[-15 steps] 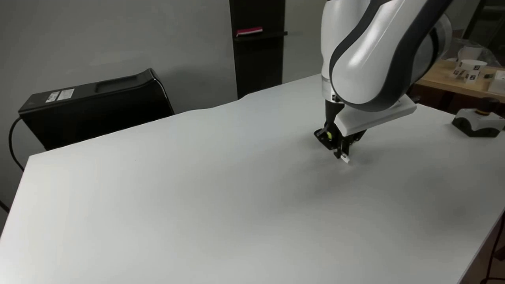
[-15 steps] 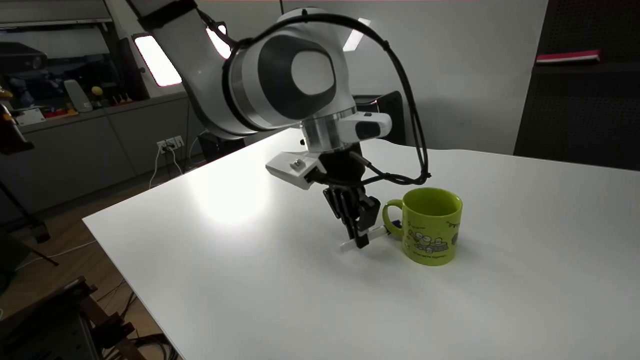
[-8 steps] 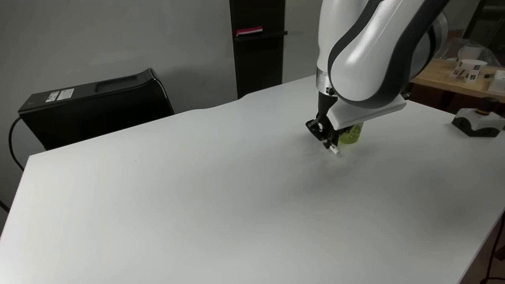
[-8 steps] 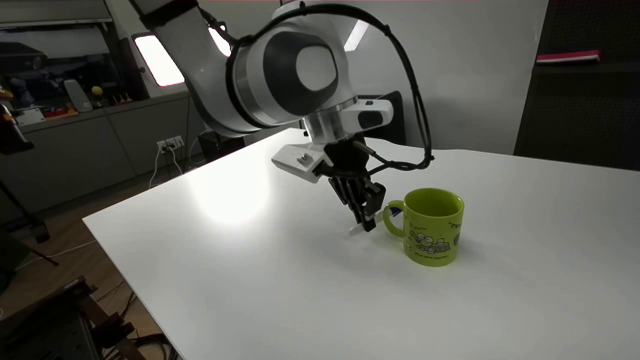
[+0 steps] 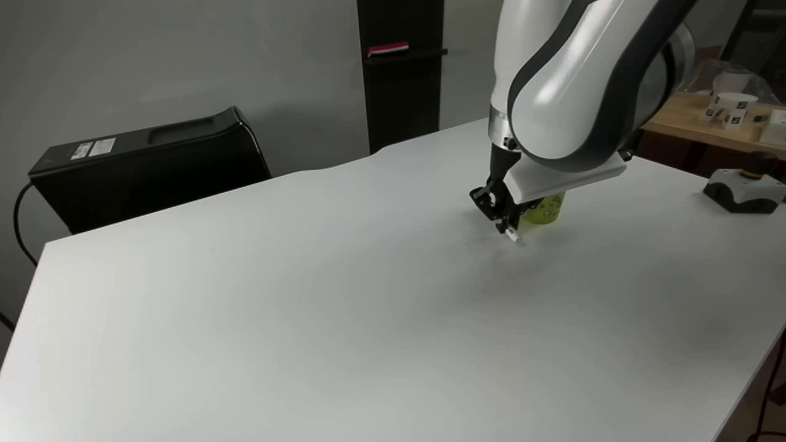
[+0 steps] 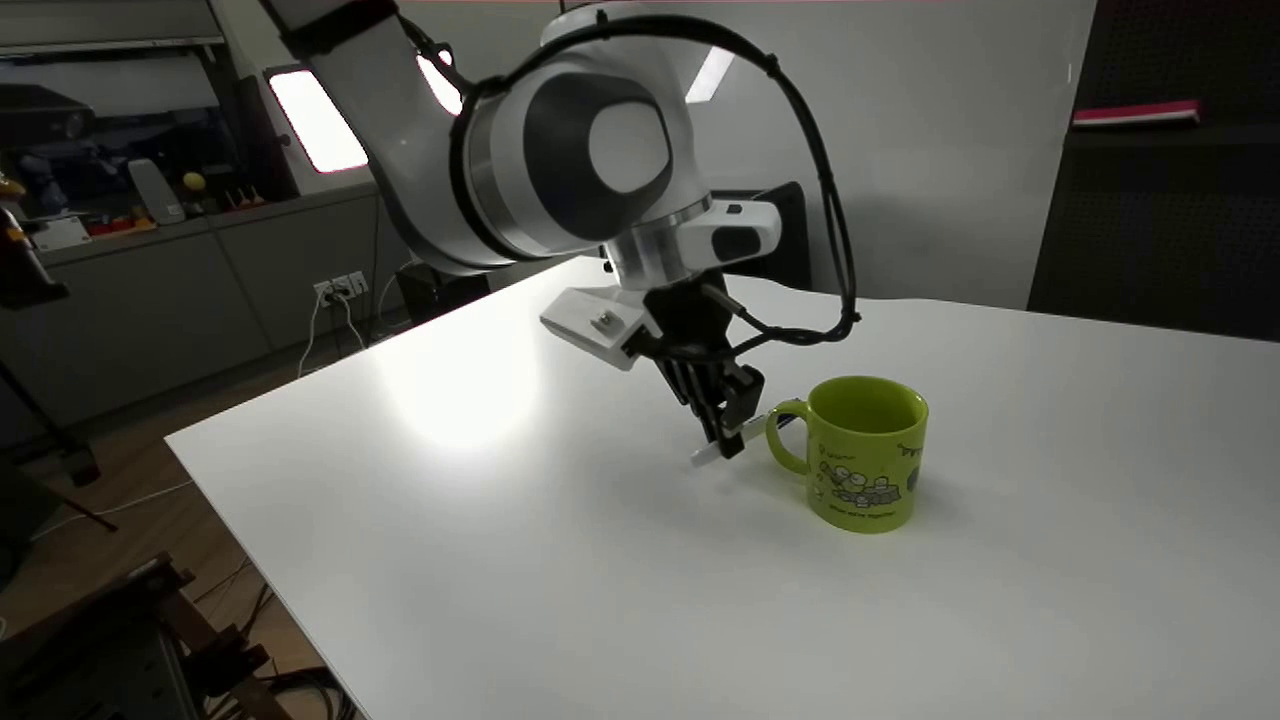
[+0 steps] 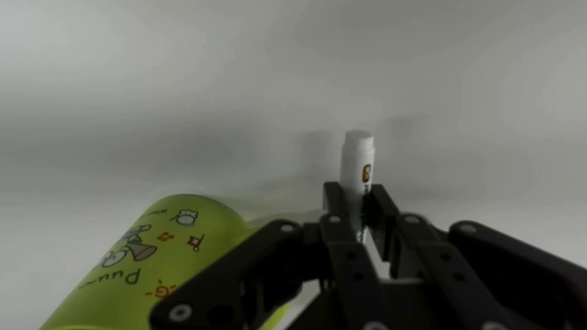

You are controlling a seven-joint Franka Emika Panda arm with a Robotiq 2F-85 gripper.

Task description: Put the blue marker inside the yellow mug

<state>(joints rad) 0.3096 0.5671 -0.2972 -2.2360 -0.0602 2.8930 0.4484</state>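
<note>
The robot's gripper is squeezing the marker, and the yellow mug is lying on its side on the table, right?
Not quite: the yellow mug is standing upright on the table, as an exterior view shows. The gripper is indeed squeezing the marker in the wrist view.

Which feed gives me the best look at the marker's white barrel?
The wrist view: the white barrel looks large there, its printing visible, pinched in the claw. In both exterior views it looks small: its free end pokes past the claw, the rest partly hidden.
</note>
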